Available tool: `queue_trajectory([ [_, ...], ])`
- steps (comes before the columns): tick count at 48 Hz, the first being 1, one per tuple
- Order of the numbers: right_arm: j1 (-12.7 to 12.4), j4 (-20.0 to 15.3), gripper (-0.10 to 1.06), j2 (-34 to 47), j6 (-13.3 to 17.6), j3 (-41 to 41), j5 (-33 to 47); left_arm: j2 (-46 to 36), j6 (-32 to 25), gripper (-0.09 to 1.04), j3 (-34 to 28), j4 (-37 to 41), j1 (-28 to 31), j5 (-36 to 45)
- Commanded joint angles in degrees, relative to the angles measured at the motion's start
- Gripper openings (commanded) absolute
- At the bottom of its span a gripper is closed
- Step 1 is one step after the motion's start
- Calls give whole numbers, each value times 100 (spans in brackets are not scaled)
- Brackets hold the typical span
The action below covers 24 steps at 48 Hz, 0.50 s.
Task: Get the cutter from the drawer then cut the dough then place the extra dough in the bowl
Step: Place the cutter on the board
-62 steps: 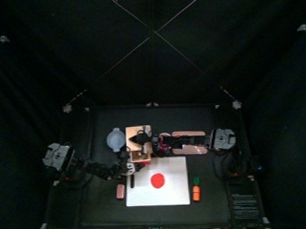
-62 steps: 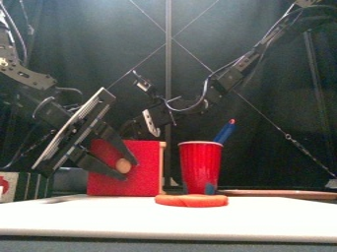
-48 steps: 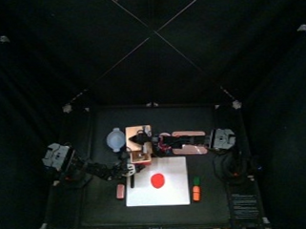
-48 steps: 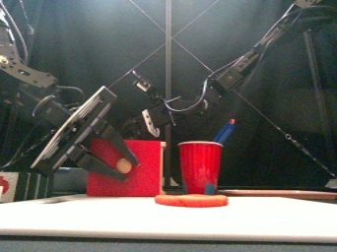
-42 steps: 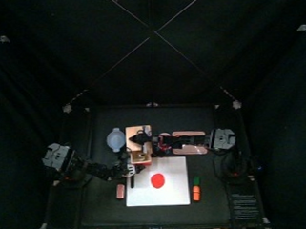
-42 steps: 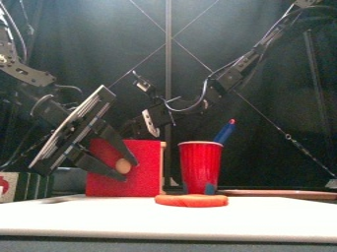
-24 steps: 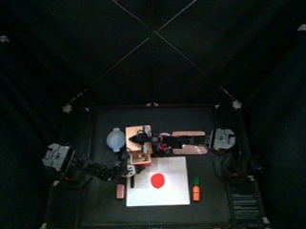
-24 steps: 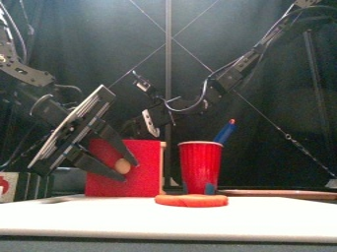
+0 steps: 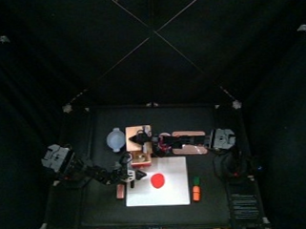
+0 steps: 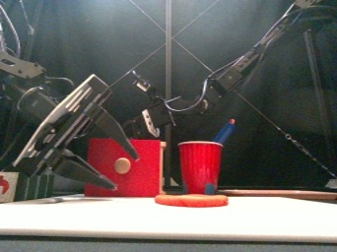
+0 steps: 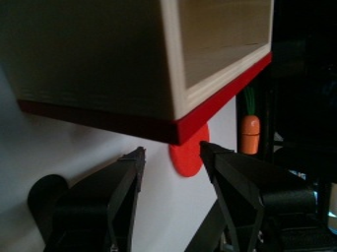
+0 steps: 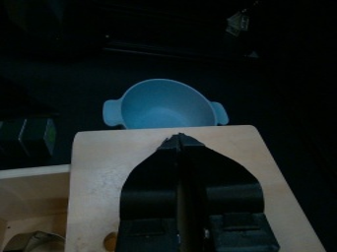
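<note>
Step in hand: fetching the cutter, first of three. In the left wrist view the wooden box's (image 12: 99, 162) red drawer front (image 10: 145, 172) shows pale open space behind it, so the drawer is judged to be drawn out; the cutter is partly seen in the right wrist view, lying inside.

Left gripper (image 11: 171, 156): just before the drawer front, low over the white cutting board (image 9: 176, 197); fingers spread wide and holding nothing.

Right gripper (image 12: 178, 140): over the box top, apparently steadying it; fingers closed together with nothing seen between them.

Red dough disc (image 10: 191, 200): flat on the board, whole and uncut. Blue-grey bowl (image 12: 165, 106): just left of the box, empty as far as visible. Red cup (image 10: 200, 165) with a blue toy knife (image 10: 227, 130) stands behind the dough; an orange toy carrot (image 11: 249, 136) lies beside the board.

Next move, as judged: the left gripper must lift over the drawer front, descend into the drawer and close on the cutter's wire handle, while the right arm keeps the box from shifting; cutting and clearing the extra dough are not yet begun.
</note>
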State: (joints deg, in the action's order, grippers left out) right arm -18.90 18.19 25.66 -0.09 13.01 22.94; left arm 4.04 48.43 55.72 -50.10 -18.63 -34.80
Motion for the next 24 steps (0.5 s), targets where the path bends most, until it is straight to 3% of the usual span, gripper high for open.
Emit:
queue_trajectory([
  [1,-62,9,-6,-9,-9,9,-97,-571,-26,84,158,176,-97,-26],
  [8,-35,-18,-6,-44,44,9,-97,-1521,-62,83,571,729,-167,-141],
  [14,44,-26,-6,-132,44,-18,-62,-2391,-369,83,888,1793,-132,-483],
  [24,237,-70,-6,-431,70,-70,-62,-3480,-1512,83,1204,3788,879,-923],
])
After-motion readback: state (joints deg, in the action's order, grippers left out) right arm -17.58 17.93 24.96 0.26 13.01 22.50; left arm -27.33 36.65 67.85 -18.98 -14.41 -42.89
